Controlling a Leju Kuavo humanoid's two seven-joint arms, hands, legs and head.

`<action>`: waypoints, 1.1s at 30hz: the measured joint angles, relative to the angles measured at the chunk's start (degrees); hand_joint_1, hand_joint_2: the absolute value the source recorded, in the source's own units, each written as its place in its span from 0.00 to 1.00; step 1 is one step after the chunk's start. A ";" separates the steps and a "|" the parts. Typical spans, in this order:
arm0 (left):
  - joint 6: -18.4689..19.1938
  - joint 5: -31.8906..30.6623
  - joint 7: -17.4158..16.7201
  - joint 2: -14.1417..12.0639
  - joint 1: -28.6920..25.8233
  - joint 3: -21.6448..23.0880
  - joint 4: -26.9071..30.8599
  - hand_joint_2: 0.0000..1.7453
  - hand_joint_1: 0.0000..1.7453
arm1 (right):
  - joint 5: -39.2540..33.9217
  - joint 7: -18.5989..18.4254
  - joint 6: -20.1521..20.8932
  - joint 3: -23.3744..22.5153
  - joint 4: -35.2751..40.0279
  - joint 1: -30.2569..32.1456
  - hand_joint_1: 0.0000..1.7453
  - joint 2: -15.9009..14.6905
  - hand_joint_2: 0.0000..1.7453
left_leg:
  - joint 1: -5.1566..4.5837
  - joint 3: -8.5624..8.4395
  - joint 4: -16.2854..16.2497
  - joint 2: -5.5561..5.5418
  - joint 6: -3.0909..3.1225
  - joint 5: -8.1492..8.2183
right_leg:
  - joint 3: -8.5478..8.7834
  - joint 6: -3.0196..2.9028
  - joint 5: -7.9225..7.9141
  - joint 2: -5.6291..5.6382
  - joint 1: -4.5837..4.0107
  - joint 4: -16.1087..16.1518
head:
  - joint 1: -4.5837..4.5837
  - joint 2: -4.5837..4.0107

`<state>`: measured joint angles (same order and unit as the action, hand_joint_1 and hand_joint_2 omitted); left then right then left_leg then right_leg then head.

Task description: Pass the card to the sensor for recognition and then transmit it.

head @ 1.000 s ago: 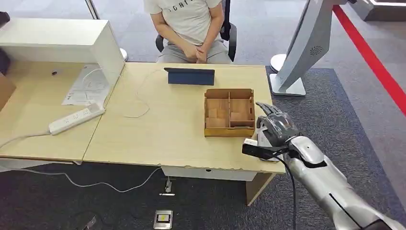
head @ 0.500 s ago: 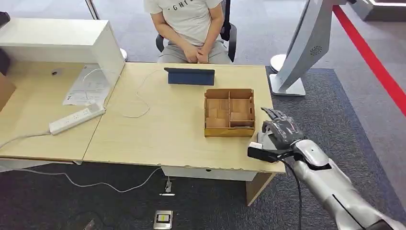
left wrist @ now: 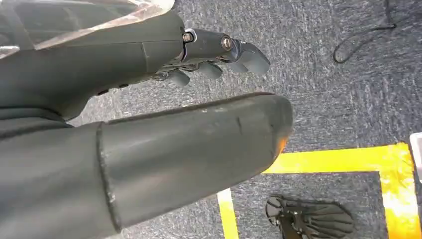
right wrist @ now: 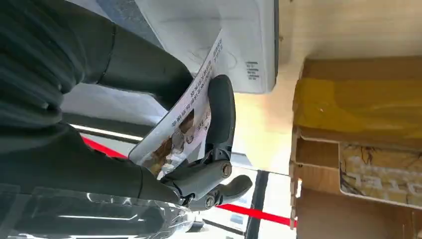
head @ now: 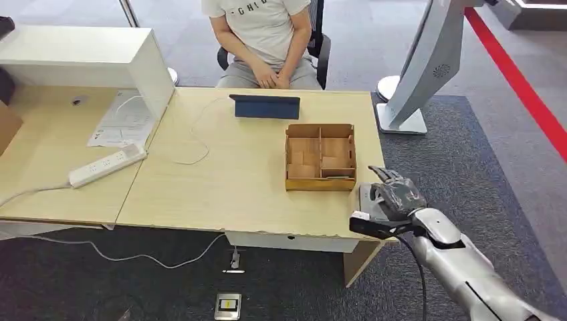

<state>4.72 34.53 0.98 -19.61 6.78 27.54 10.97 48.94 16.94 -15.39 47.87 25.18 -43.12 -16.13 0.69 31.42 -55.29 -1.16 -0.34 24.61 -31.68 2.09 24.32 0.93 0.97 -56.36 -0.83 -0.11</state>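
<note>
My right hand (head: 393, 199) hovers over the table's front right corner, just right of the wooden box (head: 319, 157). In the right wrist view it pinches a printed card (right wrist: 185, 119) between the thumb and the fingers (right wrist: 220, 112). The card is held close over the white sensor (right wrist: 234, 45), a flat white device lying beside the box (right wrist: 358, 104); whether they touch I cannot tell. A sliver of the sensor (head: 365, 196) shows left of the hand in the head view. My left hand (left wrist: 149, 124) hangs above the carpet, holding nothing, its fingers apart.
A person (head: 264, 33) sits behind the table, hands in lap. A dark tablet (head: 265, 106) stands behind the box, which holds another card (right wrist: 380, 174). A power strip (head: 107, 165), papers and a white cabinet (head: 87, 57) lie left. A white stand (head: 418, 73) rises at right.
My right hand with the card has drifted towards me and to the right, from beside the box's front corner to the table's front right corner over the sensor.
</note>
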 joint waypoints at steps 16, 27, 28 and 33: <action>-0.68 0.98 -0.17 -0.11 -0.10 0.00 -0.02 0.00 0.00 | -2.32 0.83 0.74 -0.30 -0.15 1.34 1.00 -1.27 1.00 | 0.00 -0.05 0.00 0.01 0.00 0.00 | 0.06 0.00 -0.01 0.00 0.00 0.00 | 0.00 0.02; -0.98 0.63 -0.11 -0.04 -0.03 0.31 -0.02 0.00 0.00 | -9.42 3.47 4.05 -2.08 3.61 -1.70 1.00 -0.06 1.00 | 0.01 -0.03 0.00 0.02 -0.01 -0.02 | 0.06 0.03 -0.05 0.00 -0.01 -0.05 | -0.02 0.02; -0.83 0.63 0.09 -0.04 -0.03 0.53 -0.02 0.00 0.00 | -10.17 3.47 4.68 -2.36 4.77 -2.45 1.00 0.40 1.00 | 0.01 -0.03 0.00 0.02 -0.02 -0.03 | 0.05 0.02 -0.05 0.00 -0.01 -0.06 | 0.00 0.00; -0.57 0.66 1.75 0.24 0.04 1.36 -0.02 0.00 0.00 | -11.96 4.13 5.99 -2.51 11.52 -5.90 1.00 2.63 1.00 | 0.01 -0.03 0.00 0.02 -0.05 -0.05 | 0.03 0.02 -0.05 0.00 -0.02 -0.08 | 0.00 0.02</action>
<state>4.15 35.19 2.73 -19.36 6.82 28.90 10.95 36.98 21.07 -9.40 45.35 36.70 -49.02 -13.51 0.71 31.39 -55.29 -1.14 -0.39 24.56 -31.66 2.12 24.27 0.93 0.96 -56.44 -0.83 -0.09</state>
